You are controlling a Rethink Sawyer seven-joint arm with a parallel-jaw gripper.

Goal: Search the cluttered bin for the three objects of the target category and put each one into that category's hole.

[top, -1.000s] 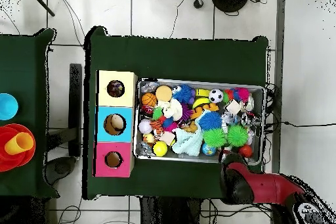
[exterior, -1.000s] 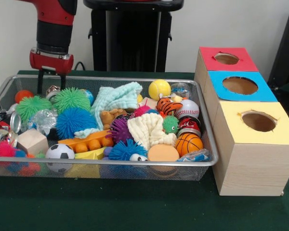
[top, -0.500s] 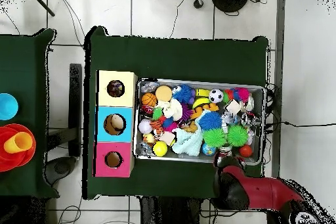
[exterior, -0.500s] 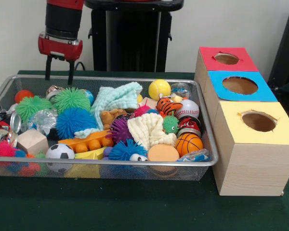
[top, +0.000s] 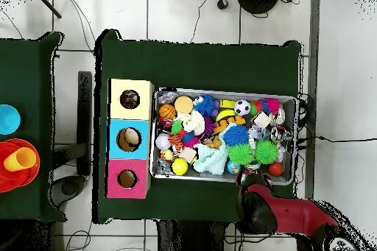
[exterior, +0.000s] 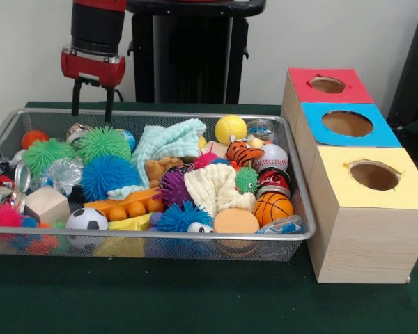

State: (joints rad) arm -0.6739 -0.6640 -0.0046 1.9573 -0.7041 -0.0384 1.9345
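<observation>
While my claw (exterior: 92, 104) hung spread and empty above the bin's (exterior: 160, 113) far rim, the front view showed the toys heaped inside, still unsorted, and the three holed boxes (exterior: 355, 167) just beside it, ready to take them. Which category I wanted, I couldn't tell. From overhead, my arm (top: 283, 211) hid the claw, and the bin's (top: 294, 99) heap buried much.

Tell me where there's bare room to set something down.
Bare green table runs along the front of the wire bin, and a strip shows behind it in the overhead view. The bin itself is packed edge to edge. The three-hole box stands close against its side. The hand hangs empty over the back rim.
</observation>
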